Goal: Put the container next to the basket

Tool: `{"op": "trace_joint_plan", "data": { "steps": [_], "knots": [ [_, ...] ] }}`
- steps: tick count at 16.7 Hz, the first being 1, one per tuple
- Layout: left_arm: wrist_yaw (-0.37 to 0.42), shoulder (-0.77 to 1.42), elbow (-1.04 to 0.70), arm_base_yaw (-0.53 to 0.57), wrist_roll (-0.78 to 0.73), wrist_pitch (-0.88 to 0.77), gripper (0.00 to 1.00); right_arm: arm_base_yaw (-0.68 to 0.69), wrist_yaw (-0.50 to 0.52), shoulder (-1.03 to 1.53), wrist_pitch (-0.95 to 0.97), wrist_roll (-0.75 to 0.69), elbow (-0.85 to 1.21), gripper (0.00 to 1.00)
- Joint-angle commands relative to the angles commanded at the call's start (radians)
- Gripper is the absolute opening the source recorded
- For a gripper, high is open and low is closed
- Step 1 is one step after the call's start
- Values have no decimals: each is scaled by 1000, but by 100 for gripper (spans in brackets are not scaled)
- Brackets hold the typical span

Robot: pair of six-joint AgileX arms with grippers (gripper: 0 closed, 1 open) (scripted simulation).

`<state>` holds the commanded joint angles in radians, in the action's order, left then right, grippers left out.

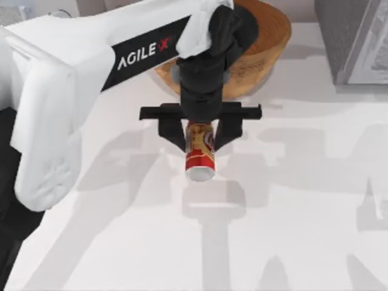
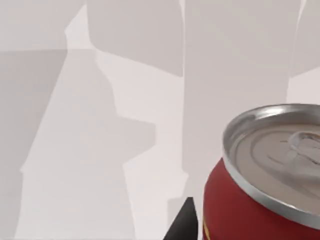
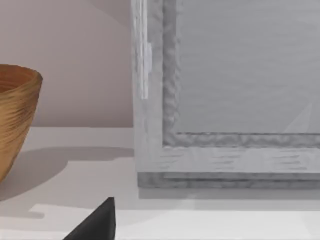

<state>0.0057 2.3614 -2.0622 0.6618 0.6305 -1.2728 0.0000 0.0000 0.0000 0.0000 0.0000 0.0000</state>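
The left end effector is closed around the container, held just in front of the basket; the can's long axis follows the fingers, silver end outward, above the table.

Left end effector clamped, arm extended over table.

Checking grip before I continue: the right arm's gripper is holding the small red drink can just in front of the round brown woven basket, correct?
Not quite: the left gripper holds the small red drink can, as the top view shows. It is just in front of the round brown woven basket.
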Motion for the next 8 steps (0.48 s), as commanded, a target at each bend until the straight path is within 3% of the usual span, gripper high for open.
{"op": "trace_joint_plan", "data": {
  "steps": [7,8],
  "knots": [
    [0,0,0,0,0,0,98,0,0,0,0,0,0,100],
    [0,0,0,0,0,0,100,0,0,0,0,0,0,100]
  ]
}}
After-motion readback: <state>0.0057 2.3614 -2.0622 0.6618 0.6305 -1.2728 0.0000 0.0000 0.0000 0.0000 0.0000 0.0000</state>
